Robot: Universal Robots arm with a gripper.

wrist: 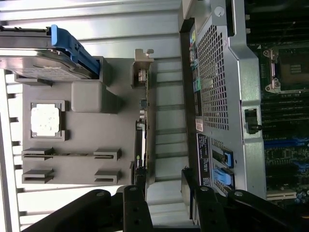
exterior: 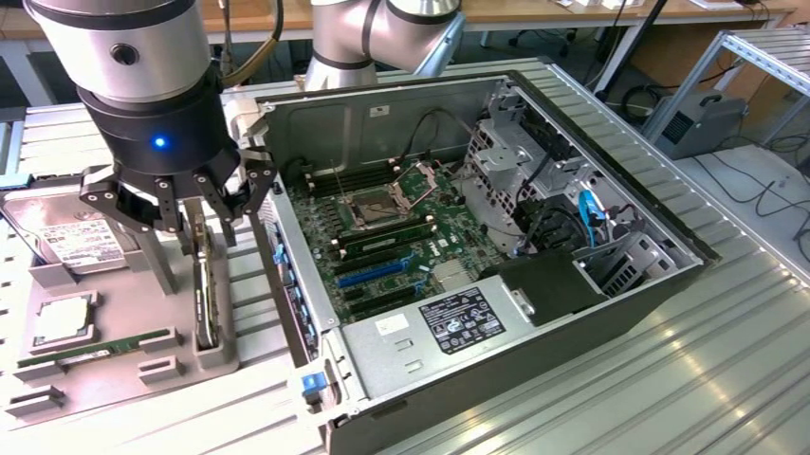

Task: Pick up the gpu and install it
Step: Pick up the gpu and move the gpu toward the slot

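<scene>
The end effector (exterior: 190,223) hangs just above the gpu (exterior: 205,303), its fingers spread apart and gripping nothing. The gpu stands on edge in a slot of the grey tray (exterior: 120,313). The tray lies on the ribbed surface (exterior: 658,379), just beside the open case (exterior: 379,104), on the exterior view's left.

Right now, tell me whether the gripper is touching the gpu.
Cannot tell. The exterior view shows the open gripper straddling the top of the gpu; neither view shows contact or a gap plainly.
</scene>
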